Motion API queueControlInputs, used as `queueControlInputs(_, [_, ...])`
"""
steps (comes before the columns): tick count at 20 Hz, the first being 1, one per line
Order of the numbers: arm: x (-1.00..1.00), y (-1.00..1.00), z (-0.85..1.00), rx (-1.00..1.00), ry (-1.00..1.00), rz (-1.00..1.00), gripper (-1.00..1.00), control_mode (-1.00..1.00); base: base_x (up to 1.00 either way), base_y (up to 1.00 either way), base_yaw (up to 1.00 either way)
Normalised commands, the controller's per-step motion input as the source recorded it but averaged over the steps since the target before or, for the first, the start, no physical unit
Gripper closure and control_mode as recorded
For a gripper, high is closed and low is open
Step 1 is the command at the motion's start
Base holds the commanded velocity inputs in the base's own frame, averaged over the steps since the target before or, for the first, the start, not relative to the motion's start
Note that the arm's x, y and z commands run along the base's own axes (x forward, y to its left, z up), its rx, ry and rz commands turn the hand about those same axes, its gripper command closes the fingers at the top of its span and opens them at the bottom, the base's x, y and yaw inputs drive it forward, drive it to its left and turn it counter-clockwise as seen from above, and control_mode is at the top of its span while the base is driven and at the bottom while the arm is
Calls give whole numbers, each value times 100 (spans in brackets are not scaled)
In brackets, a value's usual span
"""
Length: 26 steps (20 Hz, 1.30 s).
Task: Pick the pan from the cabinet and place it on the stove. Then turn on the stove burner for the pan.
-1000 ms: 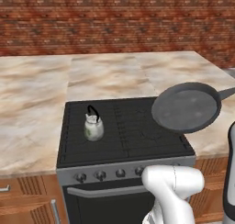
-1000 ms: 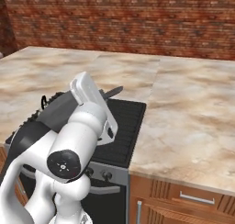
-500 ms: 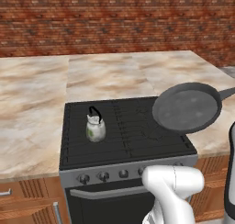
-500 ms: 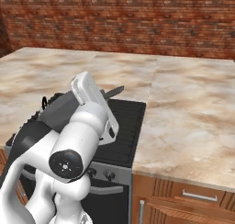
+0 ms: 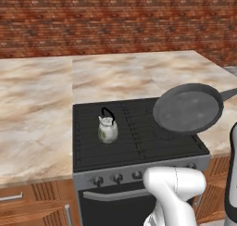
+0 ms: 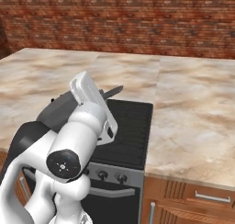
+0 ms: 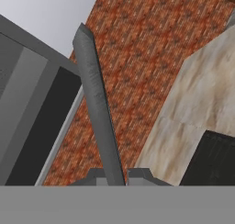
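Pan point(image 5: 187, 108) hangs in the air over the right side of the stove point(image 5: 134, 132), its handle pinched in the tool point(image 7: 114, 175). Next, lower it flat onto a burner away from the kettle point(image 5: 107, 128).

the pan point(image 5: 187, 108) is dark grey with a mottled face. the stove point(image 5: 139, 146) is black on top with a grey front. the kettle point(image 5: 107, 129) is whitish with a black handle. the counter point(image 5: 37, 109) is beige marble, and the wall point(image 5: 115, 21) is red brick.
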Motion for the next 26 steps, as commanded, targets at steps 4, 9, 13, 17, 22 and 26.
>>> queueControlInputs(4, [0, 0, 0, 0, 0, 0, 100, 100, 29, 19, -2])
queueControlInputs(9, [0, 0, 0, 0, 0, 0, 100, 100, 14, 24, -1])
queueControlInputs(13, [0, 0, 0, 0, 0, 0, 100, 100, 0, 36, 0])
queueControlInputs(17, [0, 0, 0, 0, 0, 0, 100, 100, 1, 42, 0])
queueControlInputs(22, [0, 0, 0, 0, 0, 0, 100, 100, 12, 37, 0])
queueControlInputs(26, [0, 0, 0, 0, 0, 0, 100, 100, 16, 35, 0])
